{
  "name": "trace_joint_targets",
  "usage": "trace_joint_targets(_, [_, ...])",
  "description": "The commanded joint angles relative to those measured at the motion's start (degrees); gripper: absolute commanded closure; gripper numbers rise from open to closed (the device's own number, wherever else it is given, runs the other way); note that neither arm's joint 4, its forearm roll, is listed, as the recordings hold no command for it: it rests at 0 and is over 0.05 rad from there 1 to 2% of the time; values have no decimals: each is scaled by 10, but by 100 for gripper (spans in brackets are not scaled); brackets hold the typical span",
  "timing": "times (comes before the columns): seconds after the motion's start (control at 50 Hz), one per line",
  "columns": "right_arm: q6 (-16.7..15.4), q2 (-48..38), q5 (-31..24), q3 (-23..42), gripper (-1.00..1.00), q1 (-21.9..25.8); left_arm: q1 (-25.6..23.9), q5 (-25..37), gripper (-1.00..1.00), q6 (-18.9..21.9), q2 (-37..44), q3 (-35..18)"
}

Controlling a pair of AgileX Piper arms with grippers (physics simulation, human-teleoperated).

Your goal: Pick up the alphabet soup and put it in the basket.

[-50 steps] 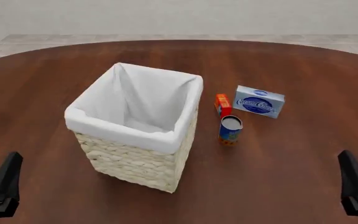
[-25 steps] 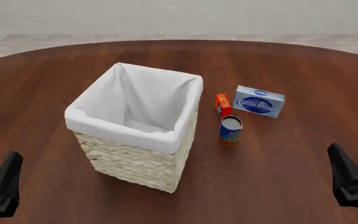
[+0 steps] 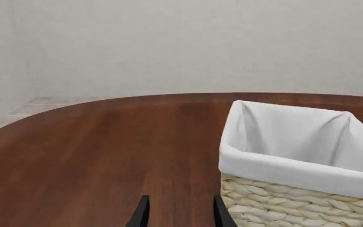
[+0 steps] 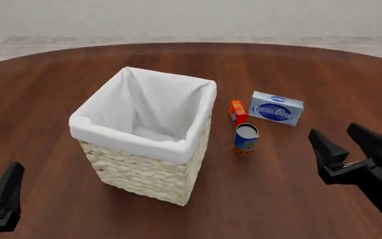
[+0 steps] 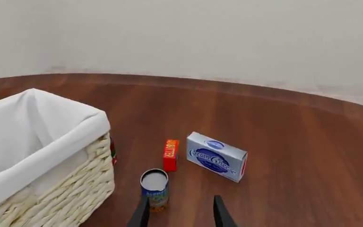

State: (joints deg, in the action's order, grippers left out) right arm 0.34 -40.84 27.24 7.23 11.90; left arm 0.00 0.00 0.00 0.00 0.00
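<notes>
From my seat the alphabet soup (image 4: 245,138) stands upright on the table (image 4: 297,69), just to the right of the basket (image 4: 145,133) and apart from its wicker wall. I can see its grey lid facing up and the blue label with orange marks low on the side. Just behind the can, on the side away from me, sits a small orange-red box (image 4: 238,111), close to the can though I cannot tell if they touch. To the right of the can and a little farther back lies the cream cheese box (image 4: 276,108), flat on the wood.

My right gripper (image 4: 350,140) is to the right of the can and nearer to me, well apart from it. Its two dark fingers are spread with nothing between them, and they angle up and leftward toward the can's side of the table. In the right wrist view the can (image 5: 154,189) sits just ahead of the finger tips, slightly off to one side of the gap.

My left gripper (image 3: 178,215) sits low at the near left of the basket, well away from the can. Its fingers are parted and hold nothing, pointing past the basket's left wall.
</notes>
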Motion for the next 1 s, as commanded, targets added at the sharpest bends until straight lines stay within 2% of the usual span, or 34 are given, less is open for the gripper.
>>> trace_joint_targets(0.02, [-7, -136, 68, 40, -100, 38, 0, 0, -100, 0, 0, 0])
trace_joint_targets(0.12, [-10, -200, 98, 55, -100, 55, 0, 0, -100, 0, 0, 0])
trace_joint_targets(0.34, [-13, -258, 93, 97, -100, 97, 0, 0, -100, 0, 0, 0])
trace_joint_targets(0.36, [-5, -272, 90, 108, -100, 102, 0, 0, -100, 0, 0, 0])
trace_joint_targets(0.52, [-16, -319, 87, 139, -100, 94, 0, 0, -100, 0, 0, 0])
trace_joint_targets(0.54, [-27, -329, 87, 145, -100, 86, 0, 0, -100, 0, 0, 0])
trace_joint_targets(0.64, [-19, -355, 83, 168, -100, 83, 0, 0, -100, 0, 0, 0])
trace_joint_targets(1.0, [-31, -436, 69, 210, -100, 86, 0, 0, -100, 0, 0, 0])
